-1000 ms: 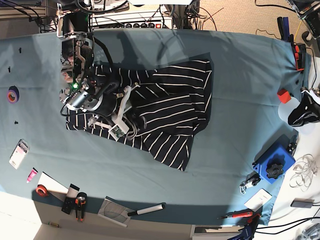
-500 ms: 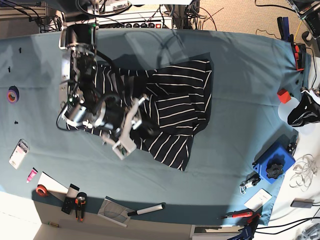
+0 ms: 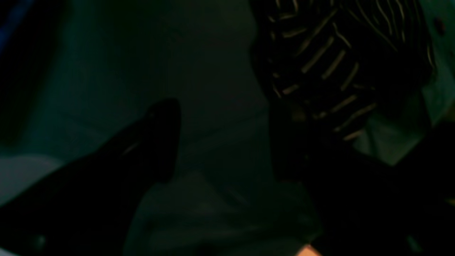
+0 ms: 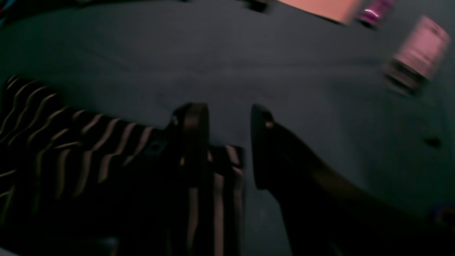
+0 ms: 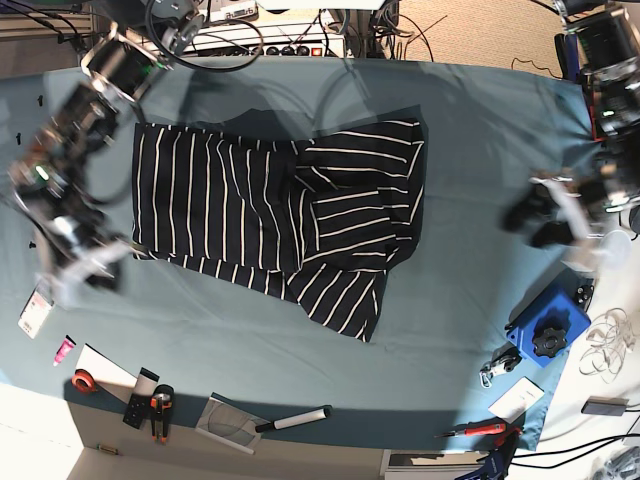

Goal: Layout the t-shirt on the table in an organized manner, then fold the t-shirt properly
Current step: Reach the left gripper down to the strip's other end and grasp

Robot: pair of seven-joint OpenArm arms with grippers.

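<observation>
The striped t-shirt (image 5: 280,215) lies rumpled (partly folded) — on the table (image 5: 470,180).

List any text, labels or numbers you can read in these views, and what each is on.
None can be read.
White card at the table's left edge: print too small.
White paper near the blue block: print too small.
T-shirt: stripes only, no lettering.
Wrist views: too dark and blurred.

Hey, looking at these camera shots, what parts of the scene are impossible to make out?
1. Left wrist view: underexposure hides the creases of the dark navy white-striped fabric t-shirt.
2. Right wrist view: motion blur smears the pale pink object on the teal cloth-covered table, so it is unidentifiable.
3. Base view: the t-shirt's folded-over half hides the layers beneath it.
</observation>
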